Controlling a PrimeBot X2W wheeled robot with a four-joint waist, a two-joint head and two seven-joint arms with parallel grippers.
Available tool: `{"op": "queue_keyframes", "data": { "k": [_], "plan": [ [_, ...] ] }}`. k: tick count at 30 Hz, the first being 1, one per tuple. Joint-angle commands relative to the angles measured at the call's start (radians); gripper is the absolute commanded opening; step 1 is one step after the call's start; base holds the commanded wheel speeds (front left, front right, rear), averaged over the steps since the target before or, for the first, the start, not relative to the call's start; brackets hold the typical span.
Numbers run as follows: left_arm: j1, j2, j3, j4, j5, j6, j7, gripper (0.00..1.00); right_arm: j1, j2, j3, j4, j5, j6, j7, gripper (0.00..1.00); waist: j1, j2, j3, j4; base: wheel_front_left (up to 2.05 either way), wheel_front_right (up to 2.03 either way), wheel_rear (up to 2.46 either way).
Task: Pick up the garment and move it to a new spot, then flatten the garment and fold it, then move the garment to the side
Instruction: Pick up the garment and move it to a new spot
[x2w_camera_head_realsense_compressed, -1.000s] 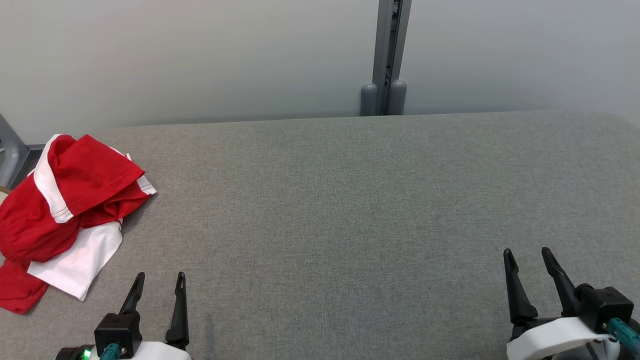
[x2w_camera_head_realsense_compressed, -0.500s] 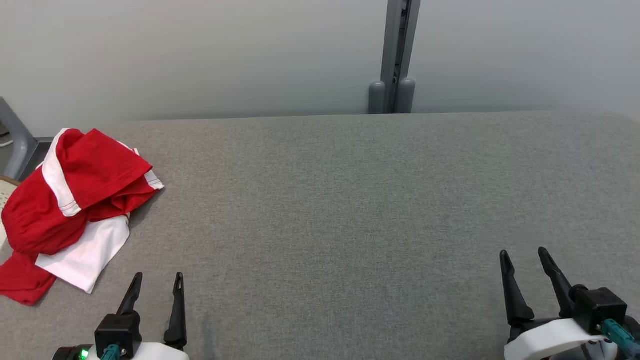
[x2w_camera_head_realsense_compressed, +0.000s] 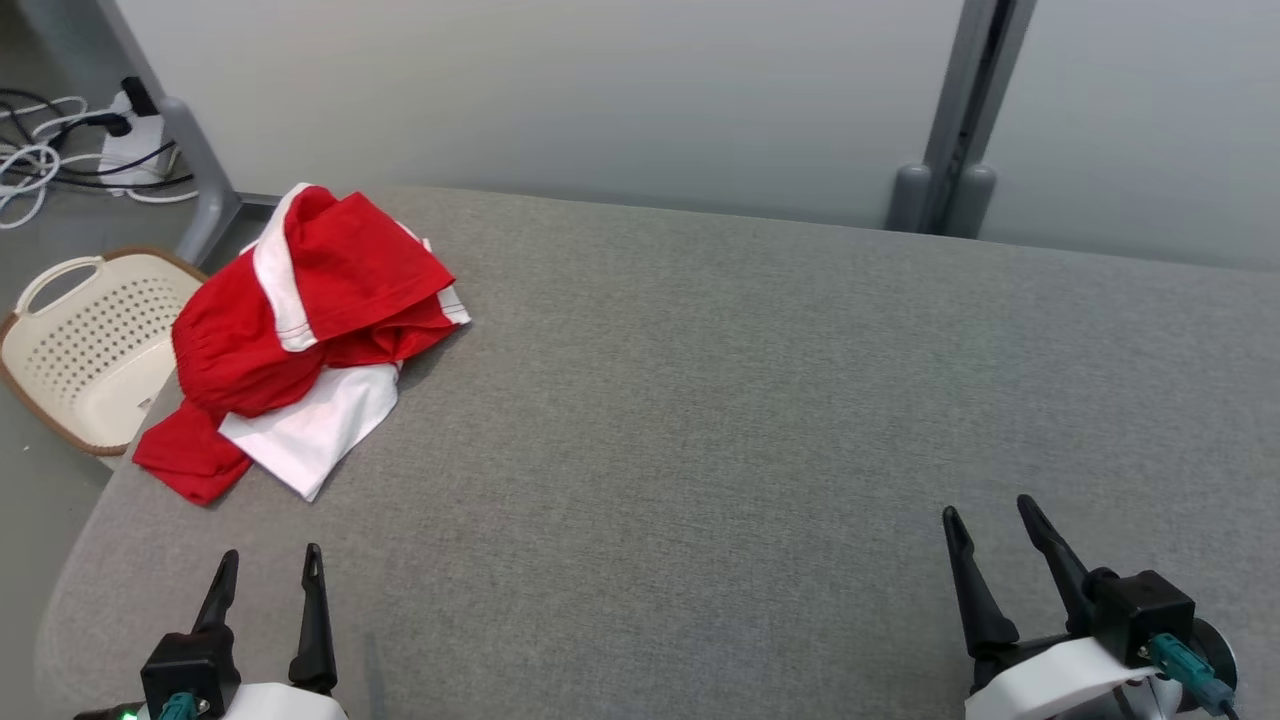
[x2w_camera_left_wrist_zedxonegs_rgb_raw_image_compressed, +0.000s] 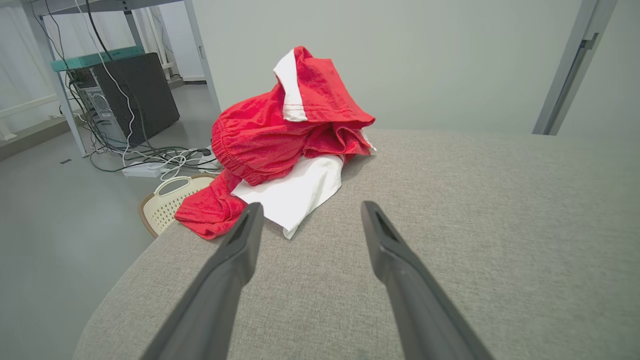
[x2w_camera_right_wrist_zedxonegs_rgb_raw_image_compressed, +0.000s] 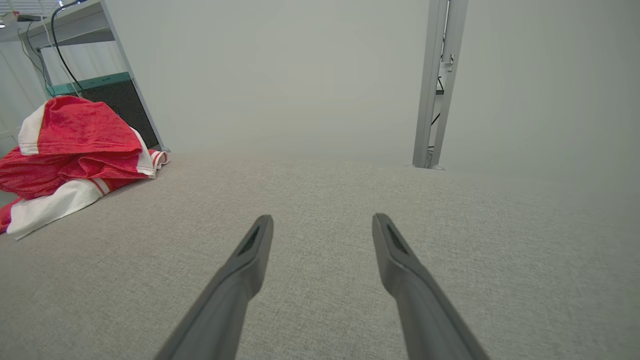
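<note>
Grey bench (x2w_camera_head_realsense_compressed: 750, 400), the garment (x2w_camera_head_realsense_compressed: 300, 330) heaped at its far left corner.
A cream basket (x2w_camera_head_realsense_compressed: 80, 350) sits on the floor beside that corner; left gripper (x2w_camera_head_realsense_compressed: 272, 552) and right gripper (x2w_camera_head_realsense_compressed: 986, 506) hover near the front edge, jaws wide, empty.

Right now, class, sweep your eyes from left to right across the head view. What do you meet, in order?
cream basket → red and white garment → grey post
</note>
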Motion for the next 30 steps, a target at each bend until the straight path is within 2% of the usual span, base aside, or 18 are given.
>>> {"op": "queue_keyframes", "data": {
  "k": [1,8,14,20,30],
  "plan": [
    [-0.005,0.004,0.01,0.001,-0.005,0.006,-0.002,1.0,-0.01,-0.006,0.008,0.005,0.004,0.002,-0.005,1.0,0.0,0.0,0.015,0.056,0.0,0.0,0.0],
    [0.003,0.002,0.056,0.003,-0.013,0.006,-0.002,1.0,-0.034,-0.007,0.052,0.019,0.0,0.001,-0.005,1.0,0.0,0.0,0.036,0.171,0.0,0.0,0.0],
    [0.002,0.001,0.068,0.013,-0.031,0.001,-0.002,1.0,-0.046,-0.007,0.064,0.028,-0.006,0.001,-0.005,1.0,0.0,0.0,0.05,0.219,0.0,0.0,0.0],
    [-0.021,0.001,0.075,0.027,-0.064,-0.012,-0.002,1.0,-0.062,-0.007,0.072,0.03,-0.013,0.001,-0.005,1.0,0.0,0.0,0.07,0.218,0.0,0.0,0.0],
    [-0.155,0.001,0.115,0.13,-0.092,-0.077,-0.002,1.0,-0.094,-0.027,0.065,0.036,-0.037,0.001,-0.005,1.0,0.0,0.0,0.154,0.155,0.0,0.0,0.0]
  ]
}}
